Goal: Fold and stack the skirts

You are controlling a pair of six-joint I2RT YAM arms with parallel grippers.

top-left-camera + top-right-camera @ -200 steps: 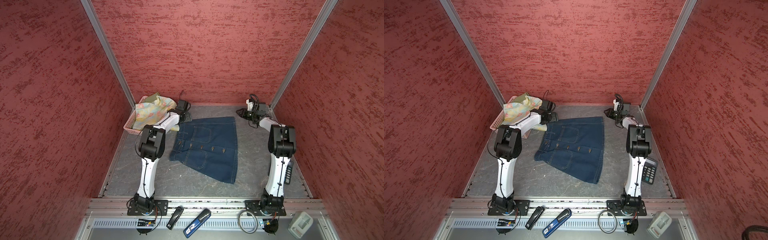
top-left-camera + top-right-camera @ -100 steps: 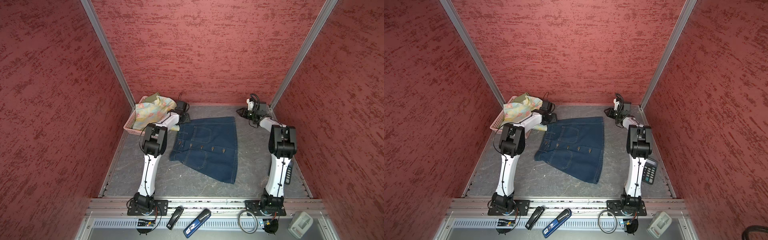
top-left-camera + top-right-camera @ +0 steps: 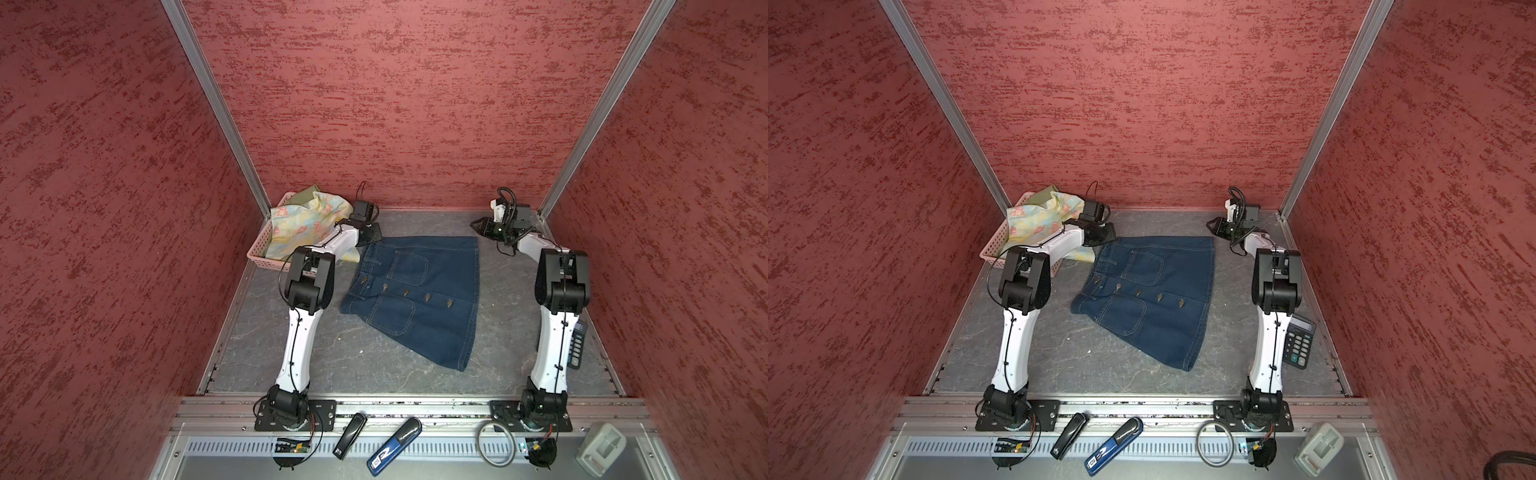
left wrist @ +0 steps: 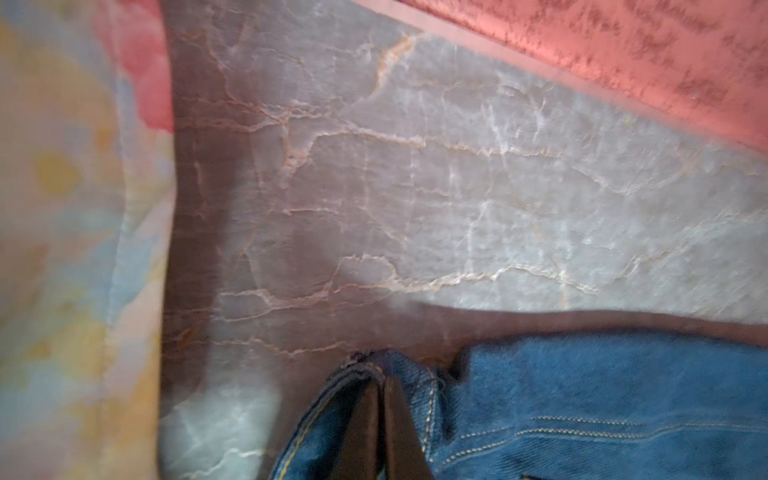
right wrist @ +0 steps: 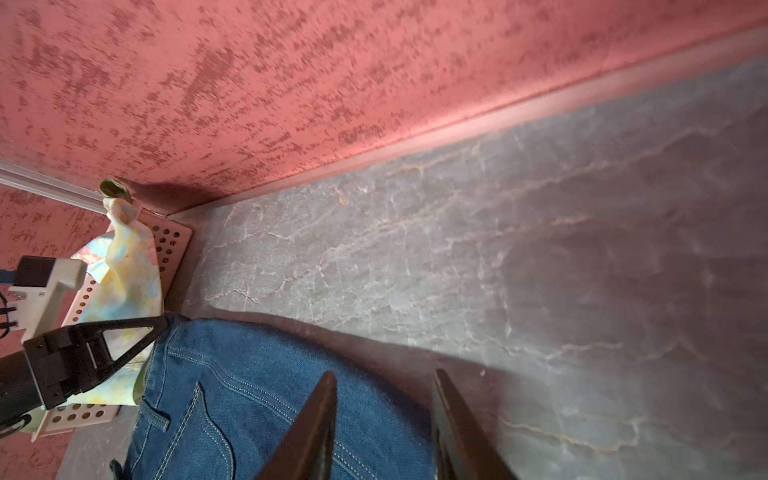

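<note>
The dark blue denim skirt (image 3: 415, 295) (image 3: 1150, 295) lies flat mid-table, buttons up. My left gripper (image 3: 370, 237) (image 3: 1105, 235) sits at its far left waistband corner. In the left wrist view the gripper (image 4: 382, 376) is shut on that denim edge (image 4: 602, 399), and the right wrist view shows its tip (image 5: 160, 325) on the corner. My right gripper (image 3: 478, 224) (image 5: 384, 378) hovers open at the far right hem corner, one finger over denim (image 5: 249, 395), the other over bare table. The pastel floral skirt (image 3: 299, 226) and a bit of the olive skirt (image 3: 305, 194) fill the basket.
The pink perforated basket (image 3: 259, 254) (image 5: 170, 245) stands in the back left corner. A calculator (image 3: 1298, 345) lies beside the right arm's base link. Red walls close in on three sides. A stapler (image 3: 351, 434) and other small items rest on the front rail.
My left gripper has closed onto the denim skirt's waistband corner. My right gripper's jaws have widened a little. The skirt has shifted and turned a little.
</note>
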